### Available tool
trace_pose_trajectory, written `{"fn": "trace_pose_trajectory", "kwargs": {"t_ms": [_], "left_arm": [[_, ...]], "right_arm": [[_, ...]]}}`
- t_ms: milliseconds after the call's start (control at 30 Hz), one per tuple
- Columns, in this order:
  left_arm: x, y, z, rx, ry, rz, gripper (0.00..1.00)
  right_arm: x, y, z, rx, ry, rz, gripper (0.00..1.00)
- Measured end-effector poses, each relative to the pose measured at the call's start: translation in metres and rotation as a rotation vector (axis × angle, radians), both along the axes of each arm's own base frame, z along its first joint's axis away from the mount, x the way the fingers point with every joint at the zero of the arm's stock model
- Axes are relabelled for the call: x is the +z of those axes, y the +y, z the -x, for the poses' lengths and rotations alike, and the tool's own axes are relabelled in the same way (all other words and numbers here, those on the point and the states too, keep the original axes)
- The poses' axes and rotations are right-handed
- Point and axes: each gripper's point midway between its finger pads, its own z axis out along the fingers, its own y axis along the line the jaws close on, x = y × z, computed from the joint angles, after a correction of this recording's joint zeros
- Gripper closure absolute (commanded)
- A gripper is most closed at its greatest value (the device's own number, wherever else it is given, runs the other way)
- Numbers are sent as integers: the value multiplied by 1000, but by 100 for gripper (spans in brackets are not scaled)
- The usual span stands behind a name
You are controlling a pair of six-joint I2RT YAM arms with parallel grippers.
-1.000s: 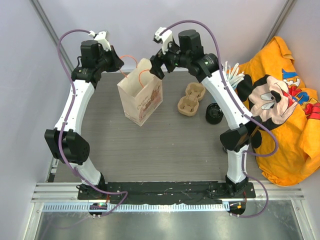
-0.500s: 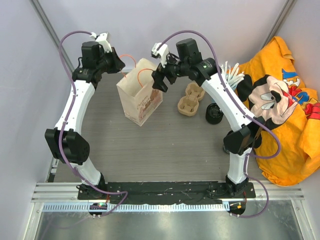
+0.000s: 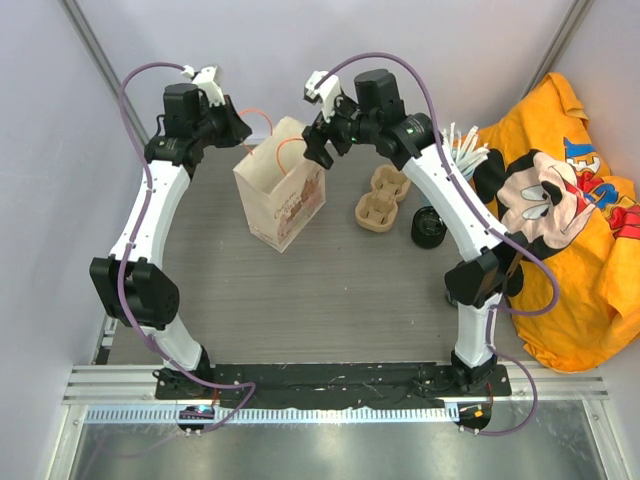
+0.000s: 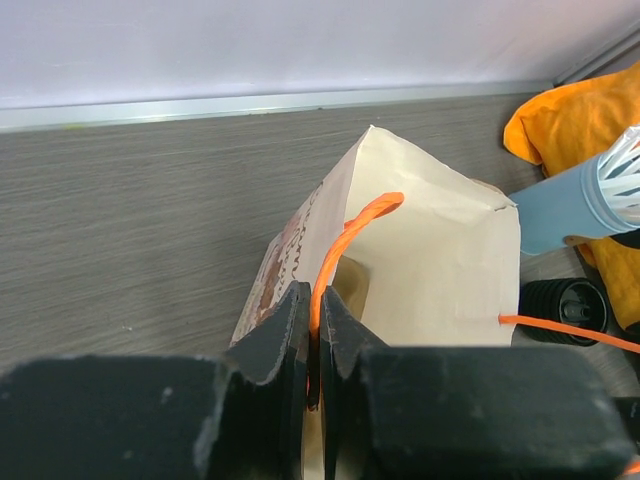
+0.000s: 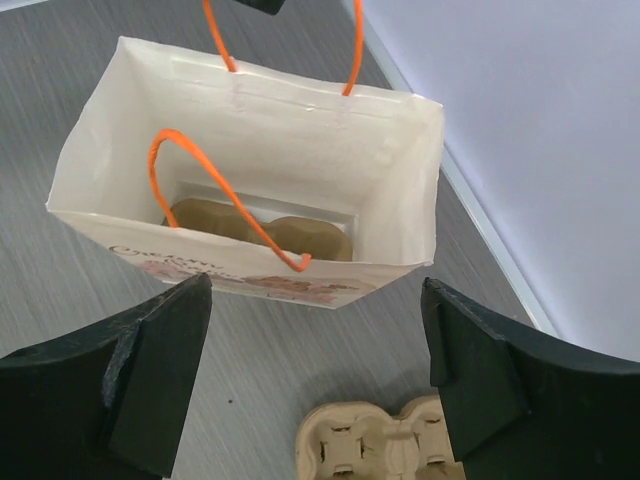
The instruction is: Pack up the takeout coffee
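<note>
Right gripper (image 5: 312, 300): spread, empty, over paper bag (image 3: 280, 200) | left gripper (image 4: 312, 340): pinching orange handle (image 4: 345, 235) | takeout coffee (image 3: 428, 227): on the table to the right of right gripper, past cardboard carrier (image 3: 383, 198) | step: likely reaching for bag's other handle; next: close right gripper on it.

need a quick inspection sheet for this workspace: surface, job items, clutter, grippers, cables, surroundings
surface: grey wood-grain table, no spills seen
job's things: paper bag upright and open, a cardboard carrier at its bottom; second carrier and black cup on the table to the right of the bag, cup not yet packed
clutter: orange cartoon cloth at the right edge; blue cup holding white sticks
grippers: left gripper shut on the bag's orange handle; right gripper open above the bag, holding nothing
cables: purple cables run along both arms
surroundings: pale walls; nothing else seen
</note>
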Motion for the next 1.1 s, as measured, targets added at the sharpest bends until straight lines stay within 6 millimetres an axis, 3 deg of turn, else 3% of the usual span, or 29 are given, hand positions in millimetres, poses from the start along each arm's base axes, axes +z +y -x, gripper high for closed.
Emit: {"fn": "trace_pose_trajectory", "kwargs": {"t_ms": [133, 233, 267, 333, 367, 467, 600, 733, 1000, 1100], "left_arm": [[0, -3, 1, -16, 0, 6, 95], [1, -5, 2, -28, 0, 10, 97], [1, -5, 3, -32, -1, 12, 98], [2, -7, 3, -40, -3, 16, 100], [3, -7, 3, -43, -5, 17, 100], [4, -8, 3, -50, -7, 20, 100], [6, -9, 4, -55, -13, 20, 100], [23, -10, 3, -60, -51, 24, 100], [100, -15, 9, -97, -222, 46, 100], [110, -17, 11, -113, -255, 52, 100]], "right_arm": [[-3, 5, -8, -10, 0, -15, 24], [-12, 10, -14, -11, 12, -17, 39], [-15, 12, -17, -11, 18, -17, 54], [-23, 16, -21, -11, 35, -17, 71], [-26, 17, -22, -11, 45, -18, 86], [-32, 22, -26, -7, 59, -22, 97], [-23, 25, -25, 1, 59, -46, 99], [1, 26, -21, 15, 26, -86, 99], [54, 23, -10, 30, -59, -161, 99], [60, 21, -3, 46, -58, -166, 99]]}}
